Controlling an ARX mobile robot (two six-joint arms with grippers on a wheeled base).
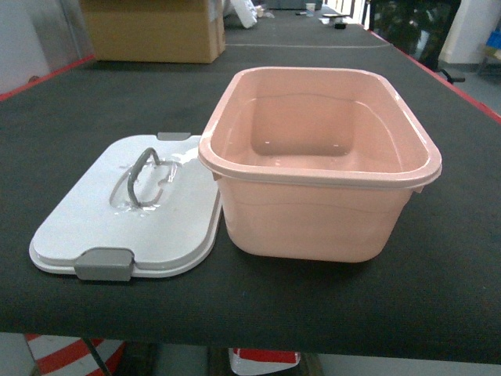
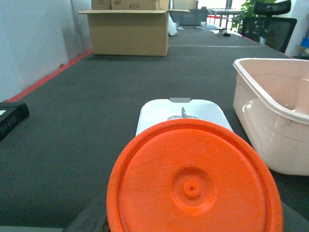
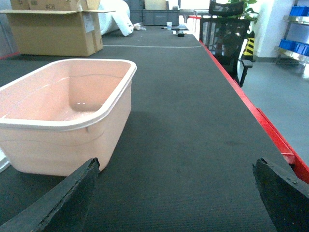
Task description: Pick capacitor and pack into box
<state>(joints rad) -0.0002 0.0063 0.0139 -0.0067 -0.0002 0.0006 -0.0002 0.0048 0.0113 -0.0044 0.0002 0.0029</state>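
Two grippers matter, and neither shows in the head view. The right gripper (image 3: pixel 176 193) stands spread wide with nothing between its dark fingers (image 3: pixel 58 198), low over the bench (image 1: pixel 94 102) toward its right edge, beside the box. The left wrist view is filled by a round orange disc (image 2: pixel 193 181) with a small hub in its middle; I take this to be the capacitor, seemingly carried at the left arm, and though its fingers are hidden behind it, the left claw is closed on it.

The box (image 1: pixel 313 227) sits upright and uncovered near the middle of the bench, nothing visible inside. Its white lid (image 1: pixel 86 227) lies flat just to its left, top side up with the grey handle (image 1: pixel 141 178) raised, its far right corner tucked under or touching the box rim. A brown carton (image 2: pixel 128 31) stands at the far left of the bench, well apart, and a black object (image 2: pixel 10 121) lies near the left edge.

Judging from this, the drop into the box is not yet done. The disc looks wide against the opening, so a tilted approach could catch the rim and shove the light tub. Swinging across low risks clipping the lid's handle. An unseen hold may also slip.
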